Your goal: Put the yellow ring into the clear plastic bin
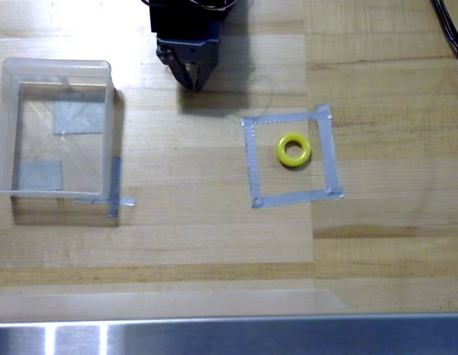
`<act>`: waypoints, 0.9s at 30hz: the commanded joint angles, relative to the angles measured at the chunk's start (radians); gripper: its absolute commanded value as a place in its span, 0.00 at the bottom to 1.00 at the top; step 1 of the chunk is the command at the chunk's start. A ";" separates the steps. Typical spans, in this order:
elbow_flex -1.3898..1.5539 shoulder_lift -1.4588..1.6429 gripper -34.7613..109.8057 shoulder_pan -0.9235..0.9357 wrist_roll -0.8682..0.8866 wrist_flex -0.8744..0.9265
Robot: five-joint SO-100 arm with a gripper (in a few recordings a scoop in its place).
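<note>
From my overhead view I start on the left: the clear plastic bin (54,127) sits on the wooden table (199,229), square and see-through, rim up; two grey tape patches (79,117) show through its base, one toward the far right corner, one toward the near left corner; a grey tape strip (114,186) runs along the table just beside the bin's right wall and ends in a small cross at the near corner; I see nothing inside the bin but those patches.

Moving right, the gripper (193,80) hangs at the far edge of the table, between the bin and the taped square but farther back than both; its two fingers taper down to a single point, tips together as far as I can see, nothing held between them; its dark body runs off the far edge of the picture and throws a shadow on the wood beneath.

Further right, the grey tape square (250,164) is a flat outline stuck to the table, slightly skewed; the yellow ring (293,149) lies flat inside it, a touch toward the far side, hole facing up, clear of the tape on all sides, well apart from the gripper and from the bin; at the far right corner a black cable (450,33) crosses the wood; along the near edge runs a shiny metal rail (229,336).
</note>
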 commanded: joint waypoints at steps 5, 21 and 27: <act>-0.012 0.011 0.24 -0.011 0.005 0.018; -0.012 0.011 0.25 -0.011 0.005 0.018; -0.012 0.011 0.24 -0.005 0.020 0.032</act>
